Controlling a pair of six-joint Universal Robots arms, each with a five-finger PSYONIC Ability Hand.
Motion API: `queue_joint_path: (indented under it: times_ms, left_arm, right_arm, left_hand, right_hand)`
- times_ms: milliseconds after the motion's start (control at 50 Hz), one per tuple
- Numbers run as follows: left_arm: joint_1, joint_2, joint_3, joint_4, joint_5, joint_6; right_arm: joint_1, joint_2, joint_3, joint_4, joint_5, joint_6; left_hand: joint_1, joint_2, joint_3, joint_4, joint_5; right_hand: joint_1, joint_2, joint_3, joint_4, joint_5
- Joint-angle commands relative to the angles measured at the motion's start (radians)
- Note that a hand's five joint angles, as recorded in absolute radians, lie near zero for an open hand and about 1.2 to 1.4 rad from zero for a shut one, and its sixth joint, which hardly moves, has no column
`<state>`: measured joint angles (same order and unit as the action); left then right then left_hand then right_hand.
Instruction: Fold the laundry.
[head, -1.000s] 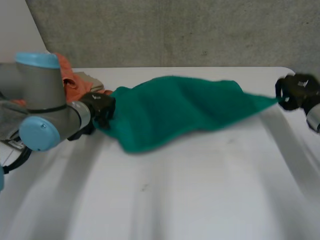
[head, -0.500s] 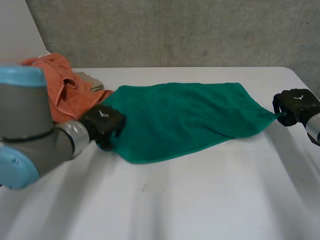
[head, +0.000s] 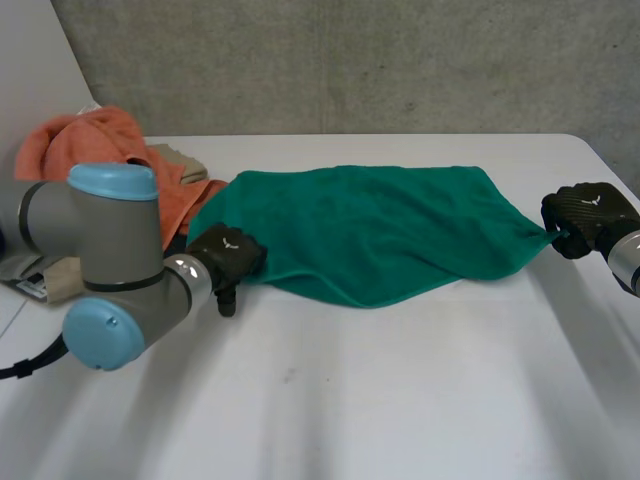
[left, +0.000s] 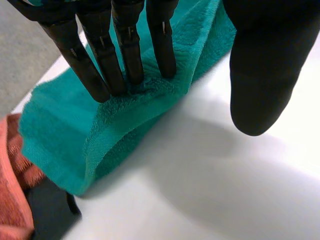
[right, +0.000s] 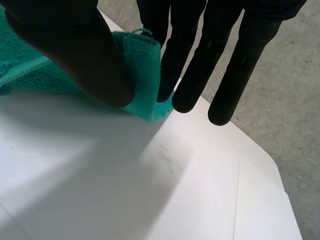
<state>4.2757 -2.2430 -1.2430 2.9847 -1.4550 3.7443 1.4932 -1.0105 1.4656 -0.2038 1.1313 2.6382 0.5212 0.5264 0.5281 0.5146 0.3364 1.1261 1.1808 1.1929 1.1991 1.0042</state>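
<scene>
A green towel (head: 370, 230) lies spread across the white counter (head: 400, 400): the left hand (head: 228, 255) presses one end with straight fingers (thumb clear), while the right hand (head: 585, 218) pinches the opposite corner.

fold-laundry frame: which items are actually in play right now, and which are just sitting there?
In play:
- green towel, spread on the white table
- left hand, straight fingers pressing the towel's left edge
- right hand, pinching the towel's right corner

Lying about:
- orange cloth, heaped behind the left arm, probably laundry not yet folded
- beige cloth beside it
</scene>
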Motion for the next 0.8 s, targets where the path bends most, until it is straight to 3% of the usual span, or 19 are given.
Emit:
queue_joint_path:
  times_ms: [20,260,460,620,720,800]
  left_arm:
    - [-0.022,-0.075,0.102,0.004,-0.030,0.006]
    - [-0.027,-0.188,0.290,-0.004,-0.094,0.089]
    - [-0.022,-0.228,0.341,-0.001,-0.061,0.101]
    - [-0.019,-0.251,0.350,-0.001,-0.030,0.101]
    - [-0.022,-0.251,0.352,-0.007,-0.030,0.108]
    - [-0.019,-0.251,0.353,-0.006,-0.028,0.121]
  right_arm:
    - [0.001,-0.003,0.006,0.000,-0.002,0.000]
    - [0.009,0.003,0.016,-0.003,-0.007,-0.017]
    - [0.013,0.006,0.021,-0.003,-0.007,-0.023]
    - [0.016,0.003,0.018,0.006,-0.005,-0.021]
    - [0.018,0.001,0.016,0.012,-0.007,-0.023]
    - [0.019,0.004,0.013,0.017,-0.007,-0.023]
  left_hand:
    - [0.074,0.069,0.067,0.080,0.084]
    - [0.253,0.248,0.246,0.259,0.263]
    - [0.514,0.509,0.507,0.521,0.524]
    - [0.514,0.509,0.507,0.521,0.525]
    - [0.286,0.280,0.279,0.292,0.296]
    - [0.318,0.312,0.311,0.324,0.328]
  right_hand:
    - [0.270,0.215,0.203,0.197,0.218]
    - [0.270,0.215,0.203,0.197,0.218]
    - [0.270,0.215,0.203,0.197,0.218]
    - [0.270,0.215,0.203,0.197,0.218]
    - [0.270,0.215,0.203,0.197,0.218]
    - [0.270,0.215,0.203,0.197,0.218]
